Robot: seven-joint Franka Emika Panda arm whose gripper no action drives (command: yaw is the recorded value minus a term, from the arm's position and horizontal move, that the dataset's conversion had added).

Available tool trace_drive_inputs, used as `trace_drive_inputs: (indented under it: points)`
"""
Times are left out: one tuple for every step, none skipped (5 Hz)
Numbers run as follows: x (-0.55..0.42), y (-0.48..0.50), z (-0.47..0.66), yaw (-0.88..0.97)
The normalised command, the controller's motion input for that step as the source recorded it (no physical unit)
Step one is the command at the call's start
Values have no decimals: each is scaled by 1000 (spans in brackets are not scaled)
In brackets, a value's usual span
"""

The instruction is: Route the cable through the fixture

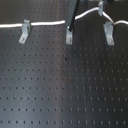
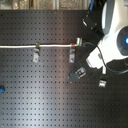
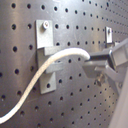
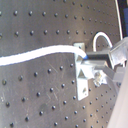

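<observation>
A thin white cable point(image 1: 45, 22) runs across a black perforated board point(image 1: 60, 90). In the first exterior view it enters from the first exterior view's left, passes over a grey metal clip point(image 1: 24, 31), reaches a middle clip point(image 1: 69, 34), then rises in a loose arc toward a third clip point(image 1: 108, 33) near the first exterior view's right. A small red band and green band point(image 2: 75, 46) show on the cable at the middle clip in the second exterior view. There the cable lies straight through two clips, and the third clip point(image 2: 102, 83) is hidden under the robot's arm.

The robot's gripper point(image 3: 102, 65) holds the cable: in the first wrist view a middle stretch of the cord passes between the fingers point(image 3: 97, 59), which are pressed onto it, just beside a clip point(image 3: 47, 55). The second wrist view shows the same grip point(image 4: 92, 62), with the cord curving in front of the clip point(image 4: 82, 75).

The step in hand appears to be threading the cable into the last clip, with two clips already done. The next move likely calls for carrying the held section over that clip's slot and lowering it in, keeping enough slack that the cord does not pull out of the earlier clips.
</observation>
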Motion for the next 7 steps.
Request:
trace_drive_inputs:
  points:
    - [-14,-10,0,49]
    - [-9,-8,174,100]
    - [-57,-140,287,0]
    - [-81,-134,324,-14]
    - [-37,-84,281,0]
    - [56,41,39,154]
    - [310,212,5,366]
